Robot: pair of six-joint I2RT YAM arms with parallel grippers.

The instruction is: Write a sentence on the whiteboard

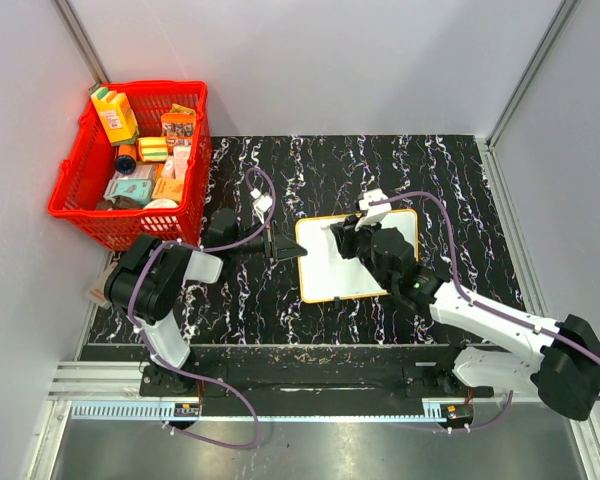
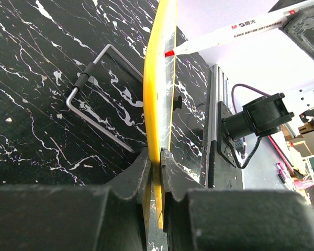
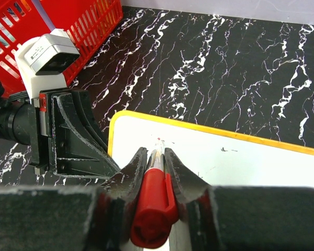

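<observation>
The whiteboard (image 1: 330, 275) stands tilted mid-table, white with a yellow rim. My left gripper (image 1: 280, 247) is shut on its left edge; the left wrist view shows the yellow rim (image 2: 156, 104) pinched between the jaws (image 2: 158, 157). My right gripper (image 3: 156, 151) is shut on a red-capped marker (image 3: 153, 204), and hovers over the board's upper left part (image 1: 342, 238). The marker's red tip (image 2: 169, 53) touches the board surface near the left rim. The sentence is out of view; the visible white surface (image 3: 240, 157) carries only a few tiny specks.
A red basket (image 1: 150, 88) full of small packages stands at the back left, close to the left arm. A bent metal wire stand props up the board on the black marbled tabletop. Grey walls enclose the table.
</observation>
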